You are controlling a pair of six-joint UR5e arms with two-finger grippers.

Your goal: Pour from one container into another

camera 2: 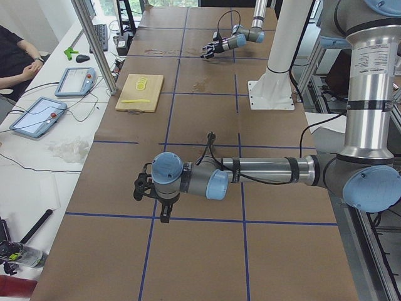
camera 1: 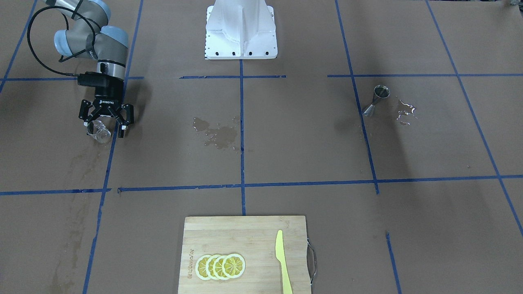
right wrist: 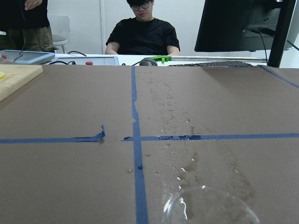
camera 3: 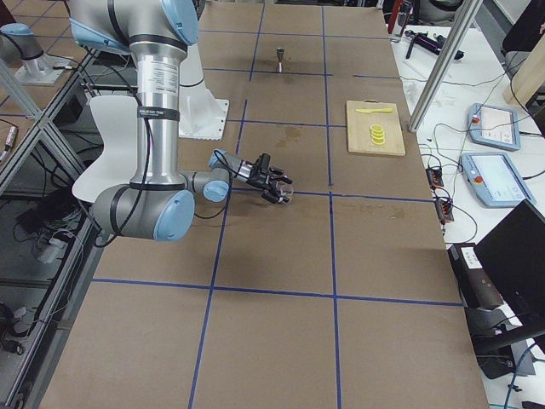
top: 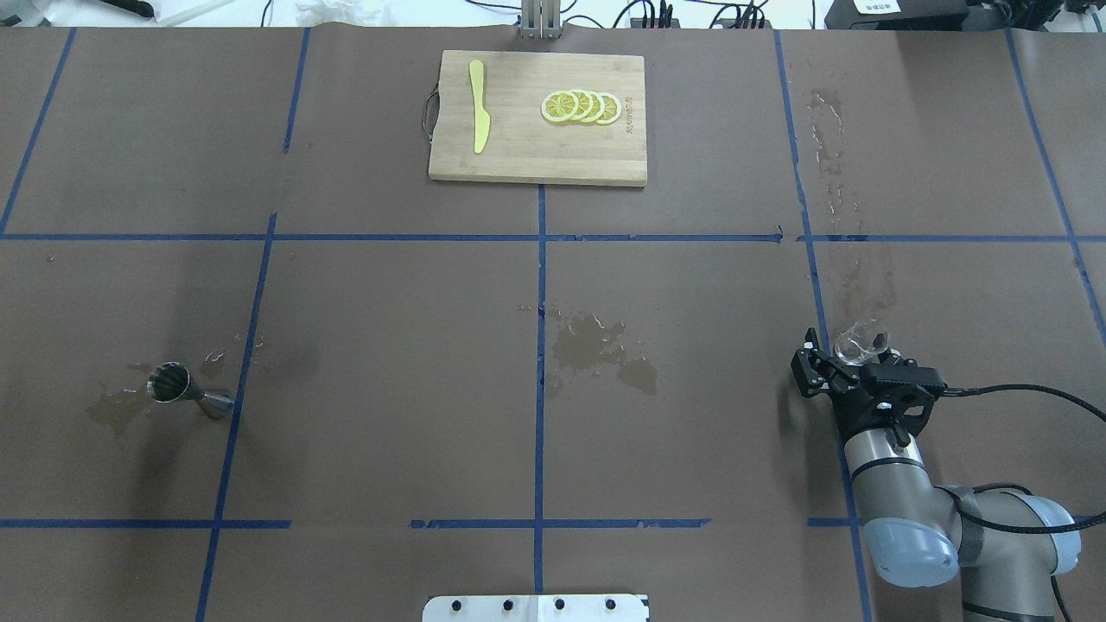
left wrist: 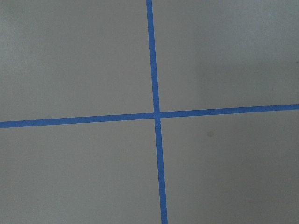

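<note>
The clear glass cup [camera 1: 99, 132] sits at the tips of my right gripper [camera 1: 104, 127], whose fingers stand open on either side of it, one finger closer than the other. From overhead, the cup [top: 861, 341] pokes out in front of the right gripper [top: 851, 347]. Its rim [right wrist: 210, 207] fills the bottom of the right wrist view. The steel jigger [camera 1: 376, 100] stands far across the table, also seen from overhead [top: 186, 389], with wet patches beside it. My left gripper [camera 2: 150, 200] hangs high over the table in the exterior left view only; it is open.
A wooden cutting board [top: 518, 147] with lemon slices [top: 581, 107] and a yellow knife [top: 478, 117] lies at the far middle edge. Wet stains [top: 600, 345] mark the table's centre. The white robot base [camera 1: 241, 32] stands at the near side. A seated person [right wrist: 142, 32] is beyond the table.
</note>
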